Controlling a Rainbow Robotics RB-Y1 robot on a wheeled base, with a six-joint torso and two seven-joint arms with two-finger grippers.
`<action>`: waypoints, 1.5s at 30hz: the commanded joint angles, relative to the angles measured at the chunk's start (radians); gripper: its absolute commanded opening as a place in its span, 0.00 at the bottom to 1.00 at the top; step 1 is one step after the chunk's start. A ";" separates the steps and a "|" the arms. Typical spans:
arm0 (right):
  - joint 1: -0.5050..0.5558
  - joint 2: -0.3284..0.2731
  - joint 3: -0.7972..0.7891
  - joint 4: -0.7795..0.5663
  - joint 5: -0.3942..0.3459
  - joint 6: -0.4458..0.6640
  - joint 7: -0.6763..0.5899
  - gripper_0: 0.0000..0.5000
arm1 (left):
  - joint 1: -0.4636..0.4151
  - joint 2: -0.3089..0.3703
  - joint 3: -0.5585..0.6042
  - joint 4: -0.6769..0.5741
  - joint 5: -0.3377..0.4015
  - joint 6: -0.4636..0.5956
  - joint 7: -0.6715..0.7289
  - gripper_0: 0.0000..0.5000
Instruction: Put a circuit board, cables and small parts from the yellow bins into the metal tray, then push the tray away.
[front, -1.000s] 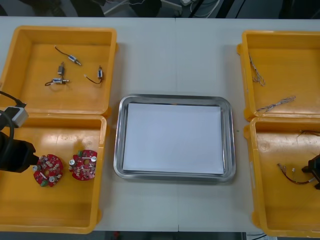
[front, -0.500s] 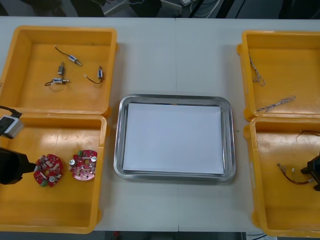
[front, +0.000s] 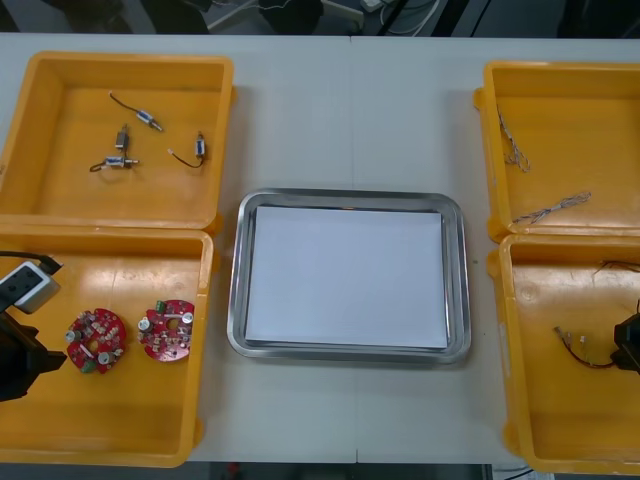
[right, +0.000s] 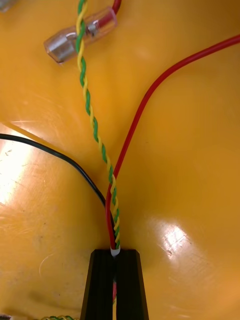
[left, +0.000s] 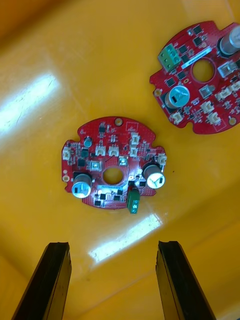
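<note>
Because the circuit board (left: 114, 167) lies flat in the bin (front: 120, 420) left of the metal tray (front: 238, 300), my left tool (left: 114, 245) hangs spread to straddle it; right of the tray, my right tool (right: 115, 252) pinches, I think, a red and yellow cable (right: 97, 135).

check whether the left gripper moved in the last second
Yes: the left gripper, open, has moved toward the leftmost circuit board.

two round red circuit boards (front: 96, 340) lie flat in the near left yellow bin (front: 205, 340); the metal tray (front: 238, 300), white inside, sits between the bins; a red and yellow cable (right: 113, 205) lies in the near right bin (front: 508, 350).
</note>
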 joint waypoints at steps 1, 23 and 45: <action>0.025 -0.001 -0.023 -0.022 -0.025 0.024 -0.027 0.00 | -0.006 0.056 -0.082 -0.018 -0.042 -0.049 -0.034 1.00; -0.088 -0.238 -0.158 -0.273 -0.117 0.429 -0.035 0.00 | -0.155 0.057 -0.364 0.128 -0.176 -0.208 -0.071 1.00; -0.150 -0.548 -0.060 -0.456 -0.520 0.397 0.380 0.00 | -0.193 0.051 -0.427 0.192 -0.189 -0.245 -0.074 1.00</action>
